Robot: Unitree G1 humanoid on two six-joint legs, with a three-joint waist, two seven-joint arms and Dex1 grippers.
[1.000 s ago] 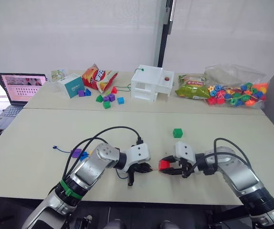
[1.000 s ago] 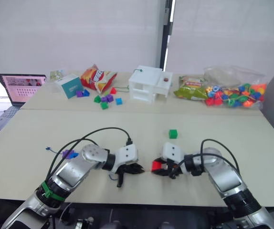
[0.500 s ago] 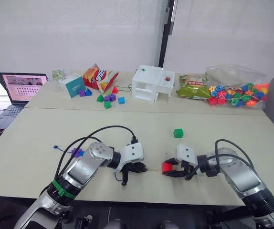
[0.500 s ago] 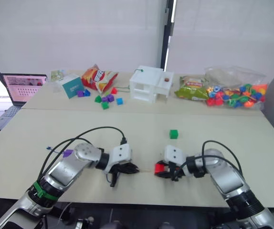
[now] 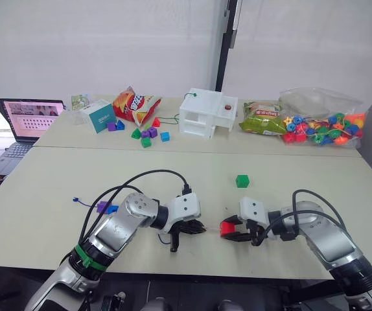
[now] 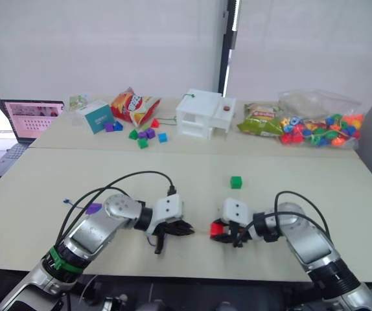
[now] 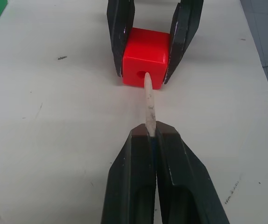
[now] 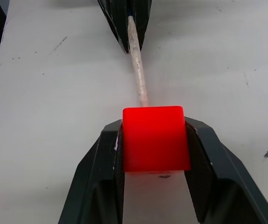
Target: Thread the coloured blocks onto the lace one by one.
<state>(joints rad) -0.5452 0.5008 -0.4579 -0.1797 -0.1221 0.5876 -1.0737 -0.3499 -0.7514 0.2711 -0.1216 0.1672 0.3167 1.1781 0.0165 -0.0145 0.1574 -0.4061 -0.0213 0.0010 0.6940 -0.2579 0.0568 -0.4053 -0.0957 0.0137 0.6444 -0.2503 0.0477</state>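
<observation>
My right gripper (image 5: 229,228) is shut on the red block (image 7: 144,70), holding it low over the near table with its hole facing left. My left gripper (image 7: 149,133) is shut on the lace (image 7: 149,100) by its pale stiff tip, and the tip's point meets the mouth of the block's hole. The lace's dark blue far end (image 5: 75,200) lies on the table to the left. A purple block (image 5: 103,207) and a blue block (image 5: 113,210) sit beside my left forearm. The green block (image 5: 242,181) lies alone behind the right gripper.
On the far table stand a white box (image 5: 207,113), a snack bag (image 5: 133,103), a teal box (image 5: 97,115), mixed small blocks (image 5: 146,135), a green packet (image 5: 261,120) and a clear bag of beads (image 5: 322,125). A laptop (image 5: 24,119) sits far left.
Half a second ago my left gripper had drawn back left with the lace tip; it has now moved right again, up to the red block. The right gripper stays put.
</observation>
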